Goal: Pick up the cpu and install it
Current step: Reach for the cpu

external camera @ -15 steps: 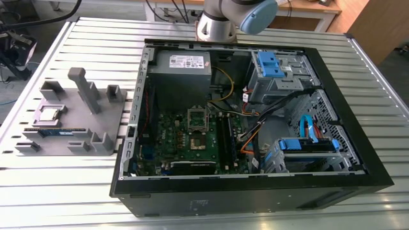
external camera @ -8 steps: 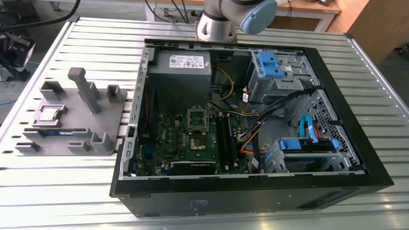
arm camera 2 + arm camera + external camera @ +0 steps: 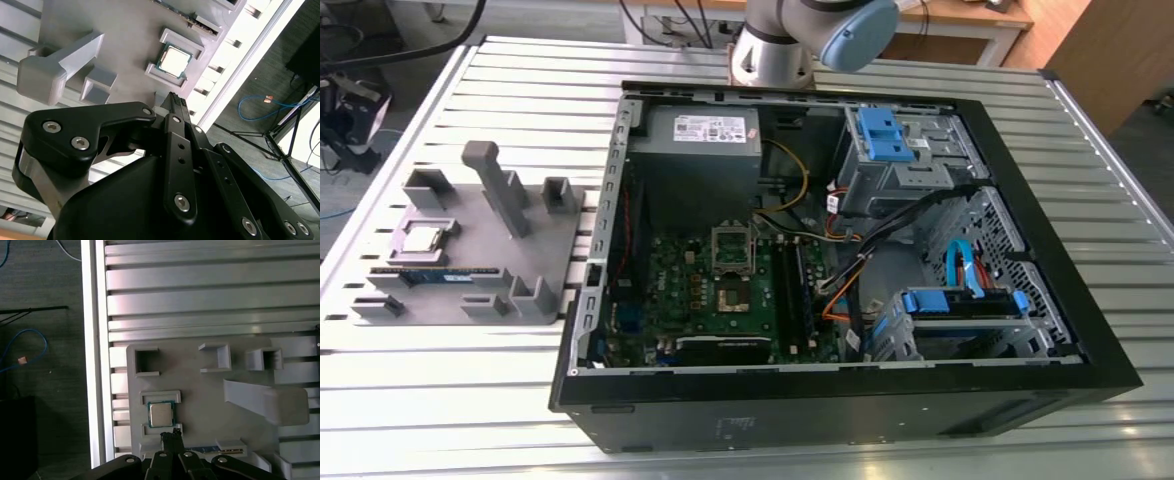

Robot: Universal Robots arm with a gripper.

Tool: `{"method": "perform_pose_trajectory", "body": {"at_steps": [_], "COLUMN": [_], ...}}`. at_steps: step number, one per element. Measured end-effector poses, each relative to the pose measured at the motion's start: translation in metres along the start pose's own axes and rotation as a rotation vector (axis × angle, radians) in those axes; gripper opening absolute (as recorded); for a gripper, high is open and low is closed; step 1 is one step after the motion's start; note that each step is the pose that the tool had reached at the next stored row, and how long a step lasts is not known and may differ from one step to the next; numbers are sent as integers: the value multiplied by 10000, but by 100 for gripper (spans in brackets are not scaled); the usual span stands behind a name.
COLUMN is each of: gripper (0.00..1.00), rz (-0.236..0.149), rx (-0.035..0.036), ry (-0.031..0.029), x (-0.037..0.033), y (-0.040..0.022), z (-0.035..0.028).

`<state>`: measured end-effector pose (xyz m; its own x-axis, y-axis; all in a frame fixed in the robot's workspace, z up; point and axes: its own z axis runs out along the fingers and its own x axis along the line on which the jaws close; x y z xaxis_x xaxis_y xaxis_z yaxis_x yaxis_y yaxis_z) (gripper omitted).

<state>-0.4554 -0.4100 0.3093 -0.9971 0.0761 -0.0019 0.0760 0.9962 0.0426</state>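
my jaws pressed together, empty, hovering just beside cpu (image 3: 161,414), cpu seated in grey tray (image 3: 200,397) pocket, tray on slatted desk (image 3: 200,290)

Space above the cpu (image 3: 161,414) seems open, though low nest walls (image 3: 160,396) hem it and a tall post (image 3: 265,402) stands near.

- The arm (image 3: 807,40) is cut off by the exterior view's upper edge (one grey joint with a blue cap is in frame).
- The body of the gripper (image 3: 171,436) runs off the frame's edge in both wrist views.
- Its black linkage hides part of the memory stick (image 3: 205,449) in the first wrist view.
- In the exterior view the cpu (image 3: 424,238) is too small to make out its surface.
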Motion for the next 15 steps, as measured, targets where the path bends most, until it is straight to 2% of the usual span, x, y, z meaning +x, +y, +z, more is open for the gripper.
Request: {"method": "perform_pose_trajectory", "body": {"at_steps": [9, 15], "gripper": [11, 11], "rz": [1, 1], "rx": [1, 0], "ry": [1, 1], "x": [24, 24], "y": [-5, -5], "z": [91, 94]}}
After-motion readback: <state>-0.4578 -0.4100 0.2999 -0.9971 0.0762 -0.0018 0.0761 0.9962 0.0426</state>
